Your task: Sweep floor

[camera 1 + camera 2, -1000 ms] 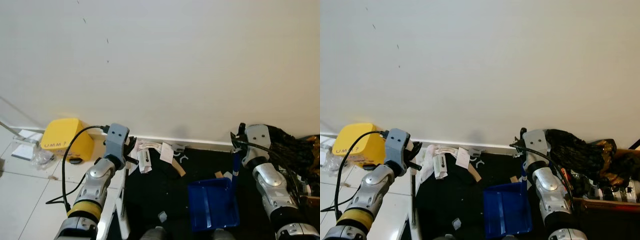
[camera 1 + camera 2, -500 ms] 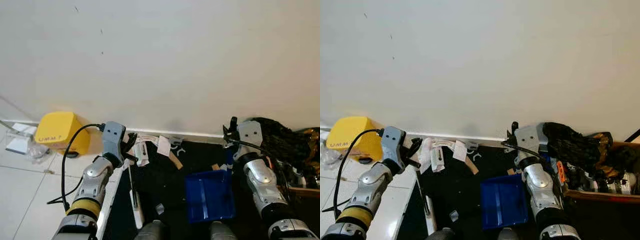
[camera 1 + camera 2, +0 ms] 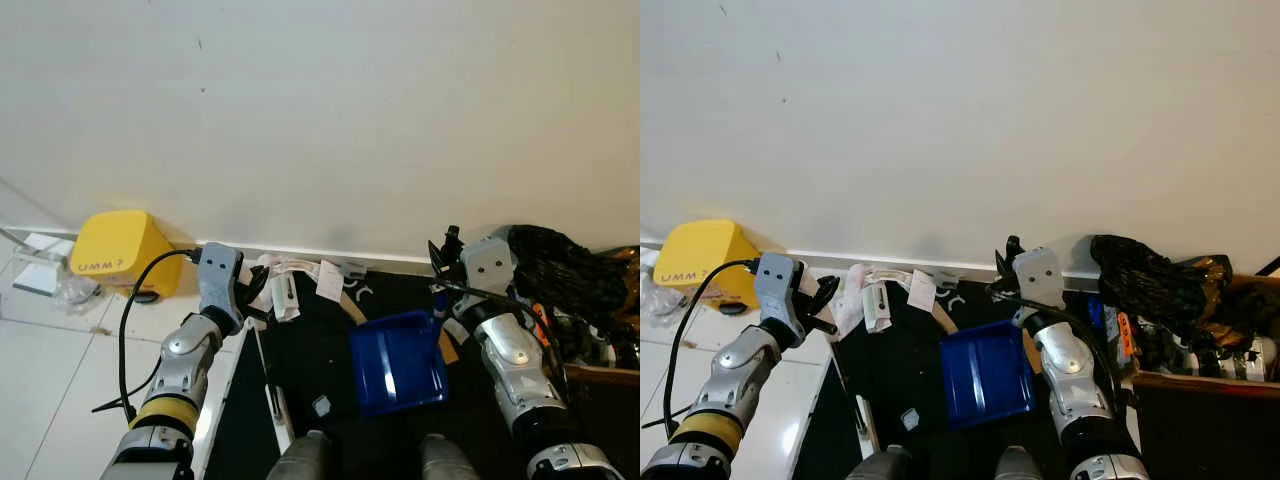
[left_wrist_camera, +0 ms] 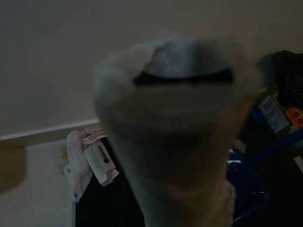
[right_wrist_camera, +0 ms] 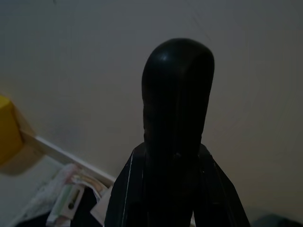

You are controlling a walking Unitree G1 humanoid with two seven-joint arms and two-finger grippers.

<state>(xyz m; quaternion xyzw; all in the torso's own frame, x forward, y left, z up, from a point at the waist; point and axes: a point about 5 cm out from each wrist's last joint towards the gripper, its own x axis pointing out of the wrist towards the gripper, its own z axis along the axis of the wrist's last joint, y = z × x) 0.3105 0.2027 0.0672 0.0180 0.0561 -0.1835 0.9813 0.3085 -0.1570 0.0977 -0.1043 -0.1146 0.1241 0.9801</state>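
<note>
— Left eye view first: what did the two arms have?
— The left gripper (image 3: 243,292) was closed round the thin white broom handle (image 3: 262,362), which ran down along the edge of the black mat (image 3: 310,370). The right gripper (image 3: 445,275) looked clamped on the upright blue handle of the blue dustpan (image 3: 398,362), the pan resting on the mat between the arms.
— How would they handle?
— My guess is both were light, stiff plastic; the slim handle could twist in the fingers, so a grip well up the shaft seemed sensible.
— And the rubbish?
— White paper scraps and a small carton (image 3: 288,297) lay by the skirting, just beyond the left gripper, with one small scrap (image 3: 320,405) nearer the feet. The pan looked empty.
— Other containers?
— A yellow box (image 3: 117,259) stood on the tiles to the left, contents hidden. On the right, a cardboard box (image 3: 1200,370) held a black bag (image 3: 1150,283) and clutter.
</note>
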